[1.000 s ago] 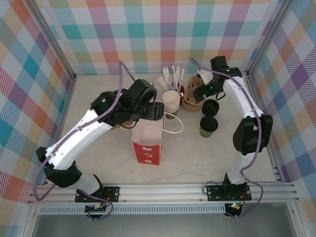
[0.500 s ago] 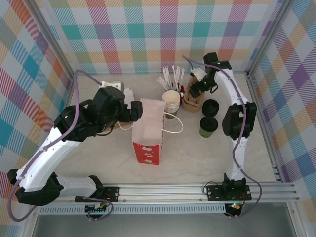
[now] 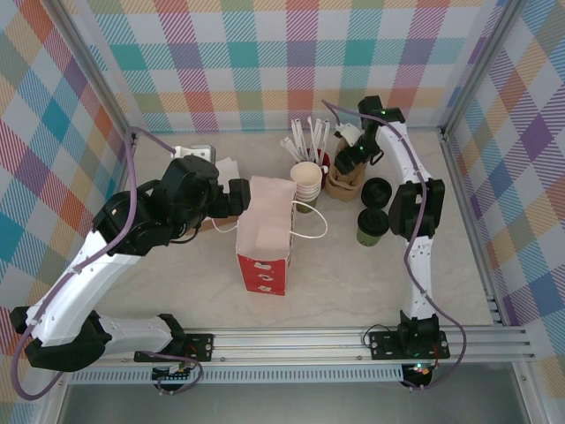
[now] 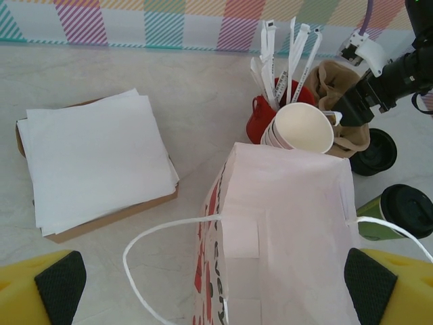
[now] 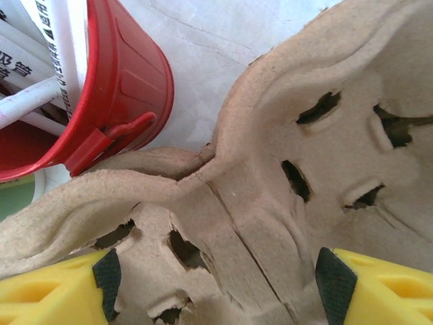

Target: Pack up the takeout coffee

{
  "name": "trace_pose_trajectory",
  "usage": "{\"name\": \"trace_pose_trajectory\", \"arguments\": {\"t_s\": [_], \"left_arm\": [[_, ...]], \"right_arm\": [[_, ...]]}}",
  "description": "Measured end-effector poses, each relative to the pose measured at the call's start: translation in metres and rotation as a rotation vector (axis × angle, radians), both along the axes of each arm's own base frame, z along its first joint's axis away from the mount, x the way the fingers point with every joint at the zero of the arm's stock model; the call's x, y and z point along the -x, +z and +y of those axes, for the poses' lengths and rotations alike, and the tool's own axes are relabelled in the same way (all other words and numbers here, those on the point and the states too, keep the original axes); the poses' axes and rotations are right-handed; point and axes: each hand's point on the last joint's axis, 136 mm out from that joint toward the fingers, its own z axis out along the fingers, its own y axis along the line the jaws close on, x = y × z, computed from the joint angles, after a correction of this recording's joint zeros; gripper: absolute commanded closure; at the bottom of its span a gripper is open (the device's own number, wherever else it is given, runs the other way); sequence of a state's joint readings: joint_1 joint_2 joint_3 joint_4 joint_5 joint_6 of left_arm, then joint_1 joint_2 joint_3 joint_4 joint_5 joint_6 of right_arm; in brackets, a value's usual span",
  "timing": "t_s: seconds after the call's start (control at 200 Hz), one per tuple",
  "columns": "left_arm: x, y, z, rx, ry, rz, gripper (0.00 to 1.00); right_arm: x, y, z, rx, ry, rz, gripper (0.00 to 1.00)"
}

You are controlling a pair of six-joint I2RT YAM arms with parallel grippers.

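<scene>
- Left gripper: fingers spread wide over the open paper bag (apparently empty).
- Right gripper: fingers apart, straddling the pulp cup carrier.
- Red bucket holds wrapped straws.
- Takeout coffee, lidded, stands right of the bag.

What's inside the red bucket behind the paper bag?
The red bucket holds white paper-wrapped sticks, probably straws, standing on end. Its bottom is hidden by them, and the stack of paper cups covers part of its side.
</scene>
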State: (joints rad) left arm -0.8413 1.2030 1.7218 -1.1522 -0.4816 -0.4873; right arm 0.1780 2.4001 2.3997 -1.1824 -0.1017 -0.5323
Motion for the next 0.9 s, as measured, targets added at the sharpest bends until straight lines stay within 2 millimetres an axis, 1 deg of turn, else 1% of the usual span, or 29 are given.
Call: {"name": "trace_pose_trajectory", "arguments": {"t_s": [0.17, 0.295, 0.555, 0.675, 0.79, 0.9], "left_arm": [[-0.0028, -0.0039, -0.0028, -0.011, 0.001, 0.010, 0.00], [-0.0048, -0.0069, -0.0051, -0.020, 0.001, 0.017, 0.00], [-0.0050, -0.0072, -0.0054, -0.020, 0.000, 0.018, 0.00], [-0.0051, -0.0072, -0.0051, -0.021, 0.001, 0.018, 0.00], [-0.0053, -0.0074, -0.0053, -0.021, 0.001, 0.019, 0.00], [-0.0053, -0.0075, -0.0054, -0.021, 0.001, 0.019, 0.00]], "right_arm": [[-0.0013, -0.0011, 0.0018, -0.013, 0.002, 0.004, 0.36], [-0.0010, 0.0001, 0.0018, -0.014, 0.003, 0.004, 0.41], [-0.0009, -0.0005, 0.0015, -0.011, 0.007, 0.005, 0.42], [-0.0012, -0.0022, 0.0010, -0.007, 0.008, 0.006, 0.44], [-0.0016, -0.0033, 0.0000, -0.001, 0.007, 0.007, 0.50], [-0.0017, -0.0034, -0.0006, 0.003, 0.007, 0.006, 0.57]]}}
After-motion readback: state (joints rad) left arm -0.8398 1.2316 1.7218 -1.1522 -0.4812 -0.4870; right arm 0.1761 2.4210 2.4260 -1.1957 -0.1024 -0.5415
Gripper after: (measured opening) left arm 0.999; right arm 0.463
